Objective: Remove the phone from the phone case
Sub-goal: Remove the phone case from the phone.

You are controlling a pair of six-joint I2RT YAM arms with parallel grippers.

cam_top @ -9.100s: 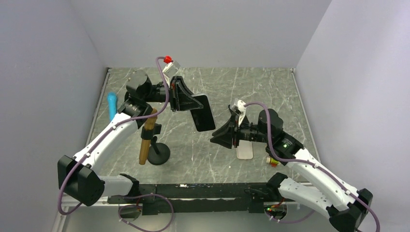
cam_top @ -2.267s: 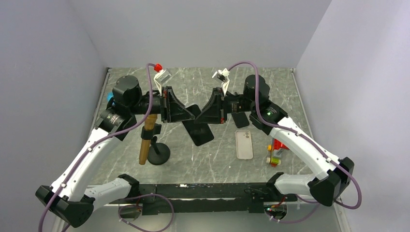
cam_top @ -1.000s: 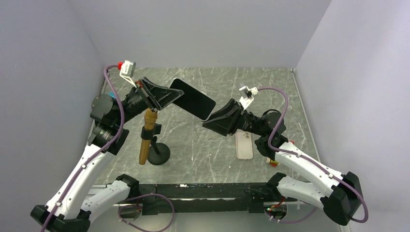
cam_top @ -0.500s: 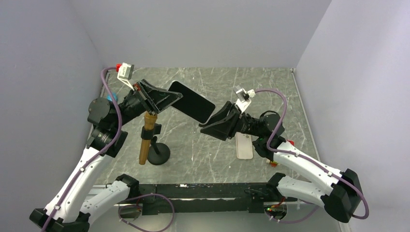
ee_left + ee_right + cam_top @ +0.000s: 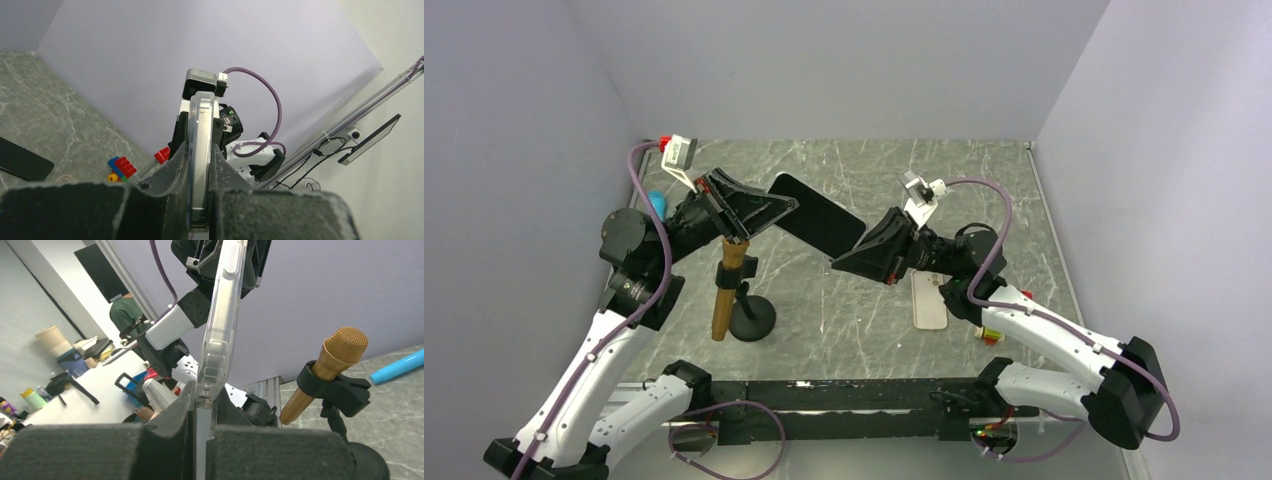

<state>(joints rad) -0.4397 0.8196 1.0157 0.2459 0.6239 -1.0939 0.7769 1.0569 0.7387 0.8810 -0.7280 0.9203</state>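
The phone [image 5: 819, 212] is held up in mid-air above the middle of the table [image 5: 864, 320], dark face upward, tilted down toward the right arm. It is gripped at both ends. The left gripper [image 5: 782, 210] is clamped on the far-left end, and the right gripper [image 5: 852, 246] is clamped on the near-right end.

From the right wrist, the clear phone case [image 5: 222, 315] is seen edge-on, rising out of a narrow slot between the two dark fingers [image 5: 172, 415], which are pressed against its sides. From the left wrist the same edge is seen as a silvery strip, pinched just as tightly between the pads [image 5: 170, 180]. Both jaws are closed down to the thickness of the case. The phone is seen seated inside the case, and no gap between the two can be made out.

On the table below, a pale slab [image 5: 929, 300] shaped like a phone is lying flat, just under the right arm. Toy bricks [image 5: 992, 330] are sitting just beside it. A gold microphone [image 5: 727, 285] is clipped at a lean in a black stand [image 5: 752, 318] under the left arm, well apart from the phone. A blue marker [image 5: 656, 203] is lying by the left wall.
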